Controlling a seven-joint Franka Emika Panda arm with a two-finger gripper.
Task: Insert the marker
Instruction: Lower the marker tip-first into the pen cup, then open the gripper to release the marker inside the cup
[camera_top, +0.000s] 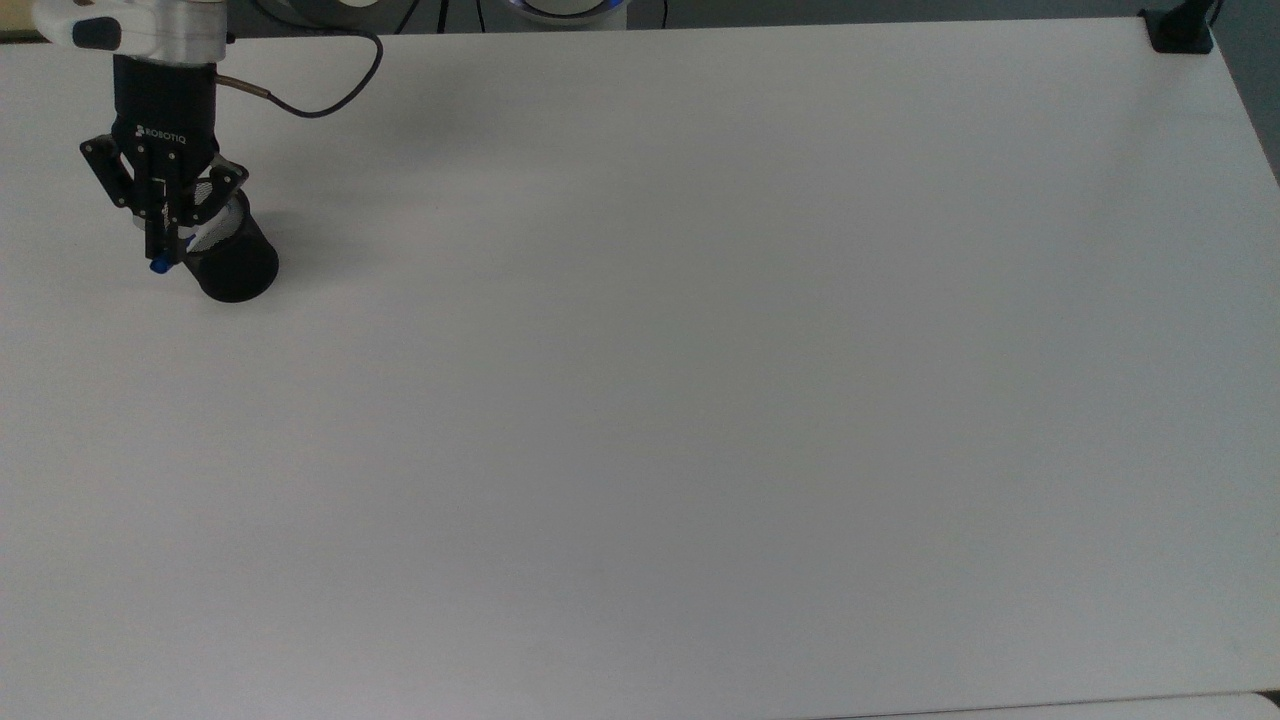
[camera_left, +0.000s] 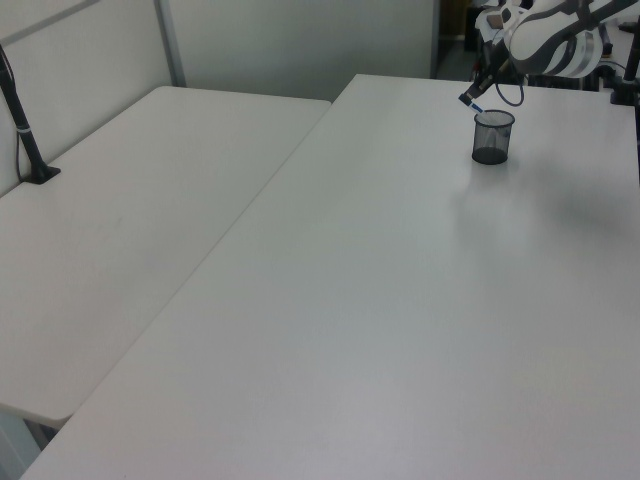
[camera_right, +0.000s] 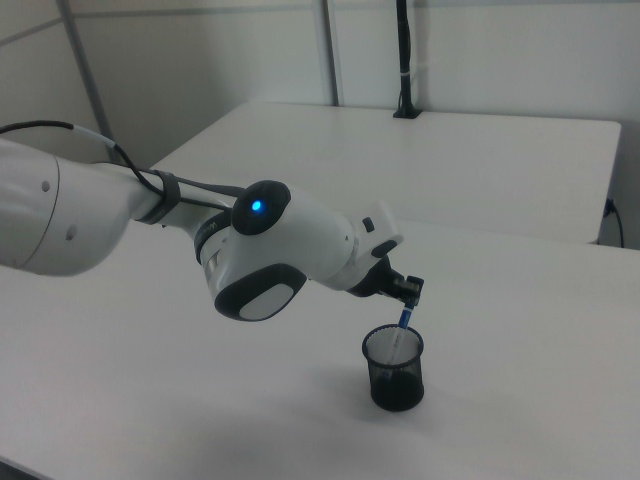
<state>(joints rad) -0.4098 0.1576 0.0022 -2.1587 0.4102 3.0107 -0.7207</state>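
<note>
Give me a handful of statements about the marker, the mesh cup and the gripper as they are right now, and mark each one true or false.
1. The gripper is shut on the marker. True.
2. The marker lies flat on the table. False: it is held tilted, its lower end inside the black mesh cup.
3. The cup stands upright. True.
4. The cup sits near the top view's right edge. False: it is near the top view's left edge.
5. A second pen stands in the cup. False: only the held marker reaches into it.
</note>
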